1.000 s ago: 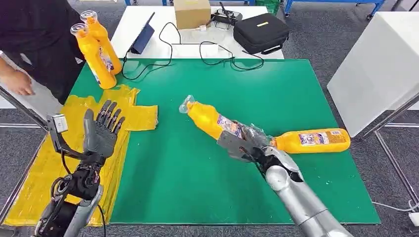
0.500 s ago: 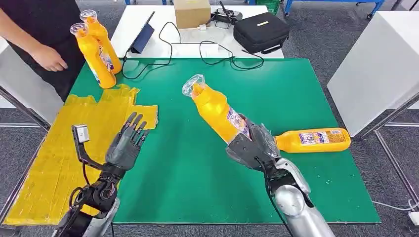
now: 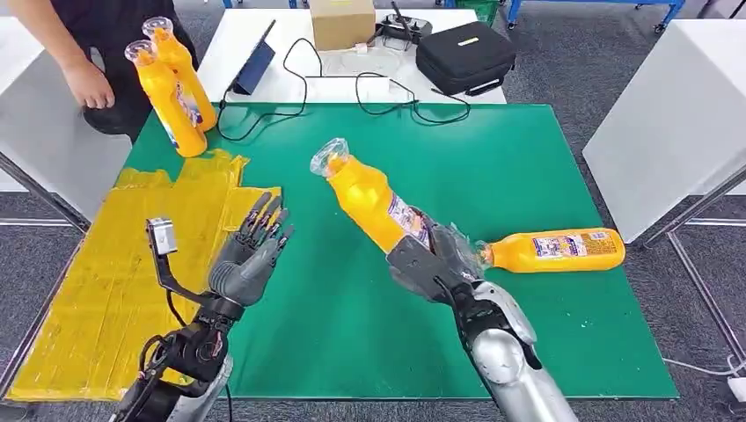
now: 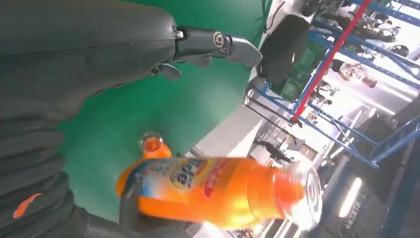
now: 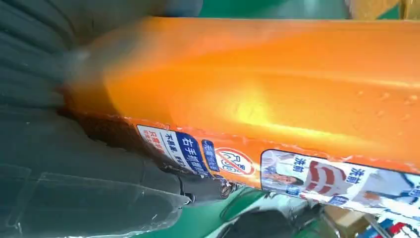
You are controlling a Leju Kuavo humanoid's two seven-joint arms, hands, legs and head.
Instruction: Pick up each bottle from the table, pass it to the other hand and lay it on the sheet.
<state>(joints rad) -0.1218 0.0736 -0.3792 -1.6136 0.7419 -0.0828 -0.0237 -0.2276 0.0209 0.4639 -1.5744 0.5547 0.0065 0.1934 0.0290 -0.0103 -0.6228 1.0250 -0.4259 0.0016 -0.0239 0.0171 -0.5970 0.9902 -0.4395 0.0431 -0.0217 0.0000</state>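
Since the previous frames: left hand point(image 3: 249, 255) has risen and moved toward centre; held bottle point(image 3: 372, 204) has been raised. Right hand point(image 3: 433, 264) grips the bottle's base above the green desk point(image 3: 528, 158), cap up-left. Left hand empty, fingers spread. Second bottle point(image 3: 552, 249) lying just beside. Two bottles point(image 3: 173, 88) upright by the yellow sheet point(image 3: 106, 281).

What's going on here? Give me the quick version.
The right hand holds an orange bottle tilted in the air over the green mat. The left hand is open beside it, by the yellow sheet. Another bottle lies on the mat, and two more stand near a person.
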